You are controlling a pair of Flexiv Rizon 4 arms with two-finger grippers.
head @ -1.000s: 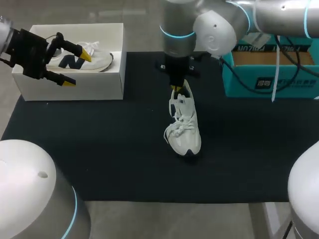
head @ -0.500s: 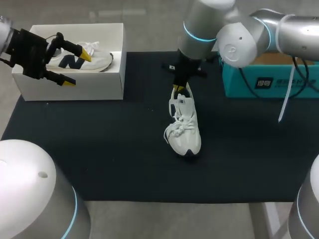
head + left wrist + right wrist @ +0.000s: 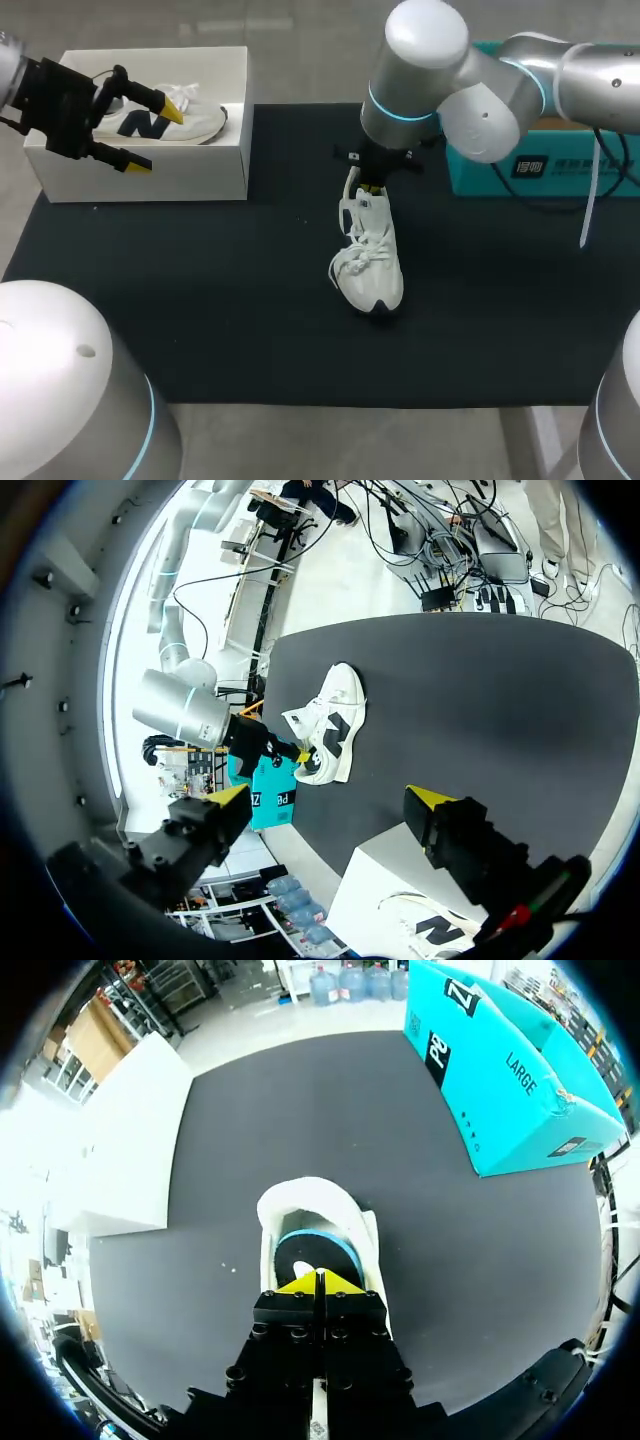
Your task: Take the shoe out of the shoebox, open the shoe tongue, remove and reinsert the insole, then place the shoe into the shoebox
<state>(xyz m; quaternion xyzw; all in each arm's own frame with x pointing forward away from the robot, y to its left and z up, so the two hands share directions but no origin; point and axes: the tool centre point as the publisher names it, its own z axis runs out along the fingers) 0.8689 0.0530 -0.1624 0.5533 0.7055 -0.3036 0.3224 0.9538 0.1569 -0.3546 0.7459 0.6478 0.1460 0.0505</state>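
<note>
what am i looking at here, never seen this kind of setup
Two robot arms work at a table. One picture looks down from above and behind; the two round ones come from cameras on each wrist. On the black mat lies a white shoe; nearby stand a white shoebox holding another shoe, and a teal box. The left gripper hangs open above the shoebox, holding nothing. The right gripper is shut at the shoe's opening; whether it pinches anything I cannot tell.

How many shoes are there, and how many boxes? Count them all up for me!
Shoes: 2, the white shoe on the black mat and a second shoe in the white shoebox
Boxes: 2, the white shoebox and the teal box
Total: 4
</note>
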